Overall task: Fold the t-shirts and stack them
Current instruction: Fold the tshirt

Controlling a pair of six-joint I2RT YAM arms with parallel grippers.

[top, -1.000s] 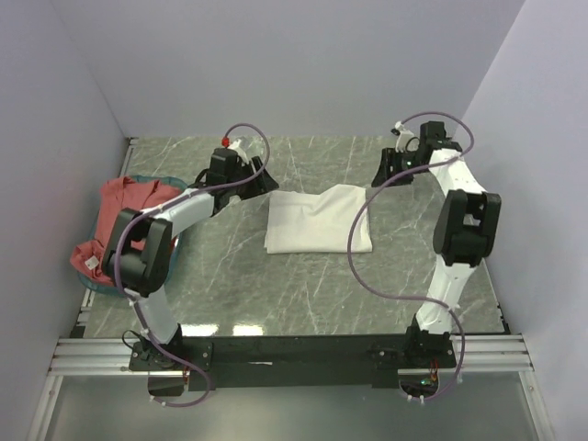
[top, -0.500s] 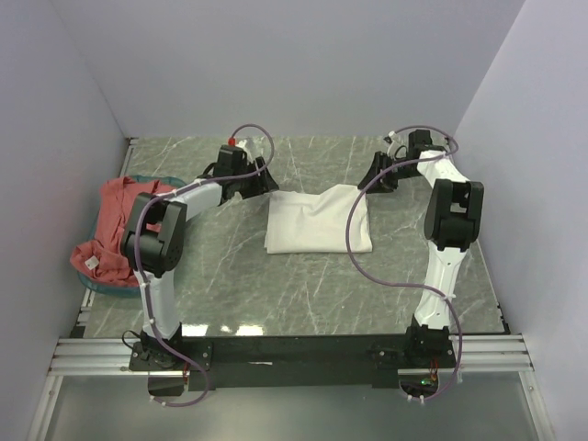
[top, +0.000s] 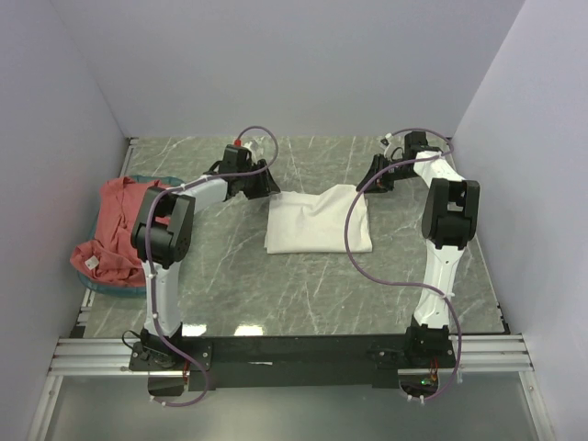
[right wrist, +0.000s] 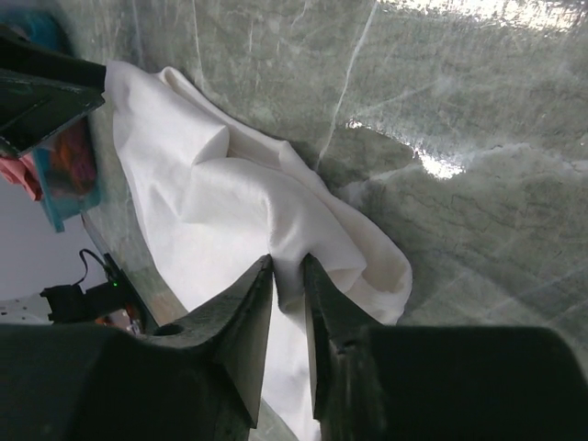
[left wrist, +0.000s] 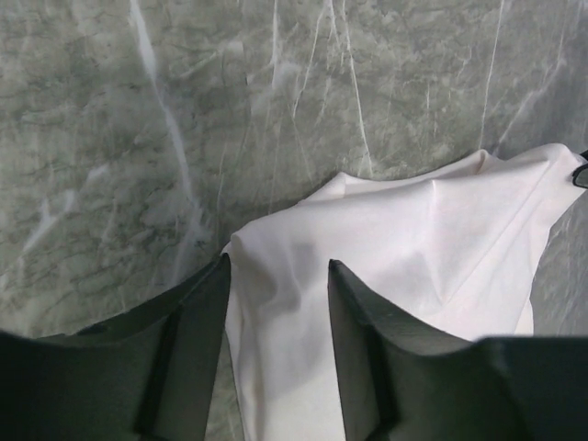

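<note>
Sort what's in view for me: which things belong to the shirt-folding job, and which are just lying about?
Part of the job:
- white t-shirt, lying part-folded in the middle of the table
- salmon-red t-shirt, heaped over the basket at the left

Just lying about:
- teal basket, only holding the red shirt
- marble table, the work surface

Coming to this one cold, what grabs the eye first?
A folded white t-shirt lies mid-table. The right gripper pinches its far right corner, and the open left gripper straddles its far left corner. At the table's left edge, a salmon-red t-shirt is heaped over a teal basket.
</note>
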